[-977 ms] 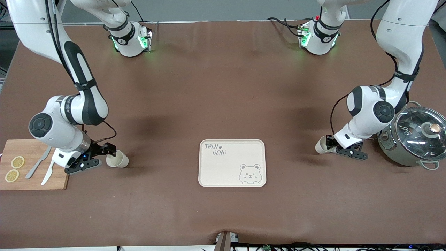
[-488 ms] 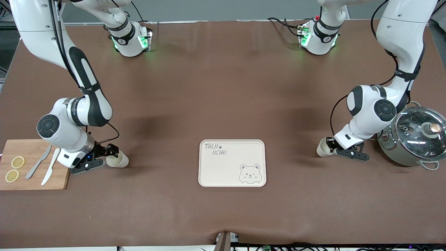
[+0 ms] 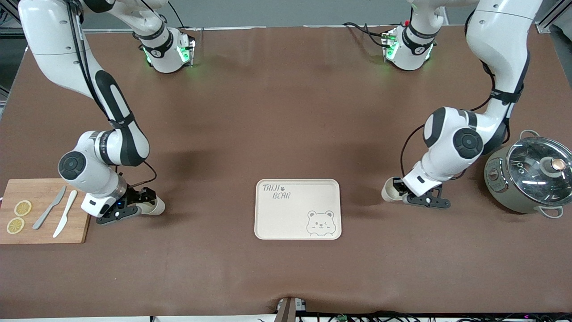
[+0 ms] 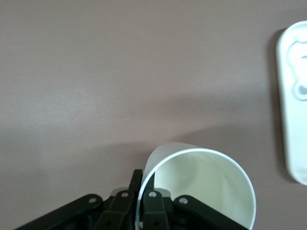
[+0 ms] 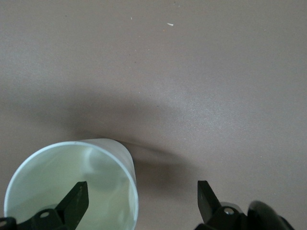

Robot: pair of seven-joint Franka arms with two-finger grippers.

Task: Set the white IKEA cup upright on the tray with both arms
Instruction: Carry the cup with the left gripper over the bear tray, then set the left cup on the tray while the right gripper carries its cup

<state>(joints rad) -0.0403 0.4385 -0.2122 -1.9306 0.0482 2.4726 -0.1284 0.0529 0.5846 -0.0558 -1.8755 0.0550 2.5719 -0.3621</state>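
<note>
The cream tray (image 3: 292, 217) lies in the middle of the table; its rim (image 4: 293, 120) also shows in the left wrist view. My left gripper (image 3: 399, 191) (image 4: 146, 176) is shut on the wall of a white cup (image 3: 389, 190) (image 4: 206, 184), one finger inside and one outside. That cup is upright in the air between the tray and the pot. My right gripper (image 3: 144, 199) (image 5: 141, 192) is open at a second white cup (image 3: 155, 207) (image 5: 67, 184) standing beside the cutting board. One of its fingers (image 5: 76, 199) is inside the cup's mouth and the other is outside.
A bamboo cutting board (image 3: 42, 232) with lemon slices (image 3: 18, 217) and two knives (image 3: 58, 212) lies at the right arm's end. A grey pot with a glass lid (image 3: 534, 174) stands at the left arm's end. Bare brown table surrounds the tray.
The left gripper has shut on its cup's wall and carried it toward the tray. The right gripper has come down onto the other cup, still open.
</note>
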